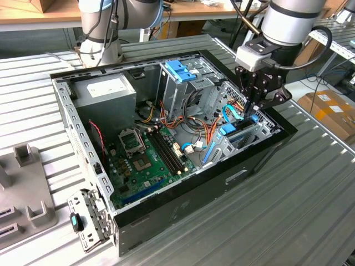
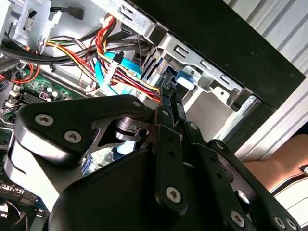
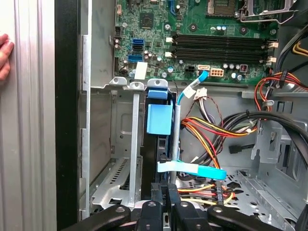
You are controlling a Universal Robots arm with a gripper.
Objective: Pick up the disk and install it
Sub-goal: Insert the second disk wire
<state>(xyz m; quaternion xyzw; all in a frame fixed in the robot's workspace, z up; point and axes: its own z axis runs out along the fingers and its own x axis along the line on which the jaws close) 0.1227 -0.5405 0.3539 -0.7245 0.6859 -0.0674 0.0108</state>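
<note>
The disk (image 3: 159, 119) stands on edge in a metal bay slot at the open computer case's side on the exterior view's right. Its light-blue carrier rail faces up and its dark body sits down in the slot. The same light-blue carrier (image 1: 229, 131) lies just under my gripper (image 1: 252, 113) in the exterior view. In both wrist views the gripper (image 3: 168, 192) (image 2: 167, 91) is shut, its black fingers pressed together. Its tips are at the disk's (image 2: 185, 77) end, not around it.
A grey power-supply box (image 1: 105, 91), a tall cage with a blue handle (image 1: 180, 72) and the green motherboard (image 1: 141, 158) fill the case. Coloured cables (image 3: 211, 130) run close beside the bay. A person's fingers (image 3: 4, 53) rest on the table outside the case wall.
</note>
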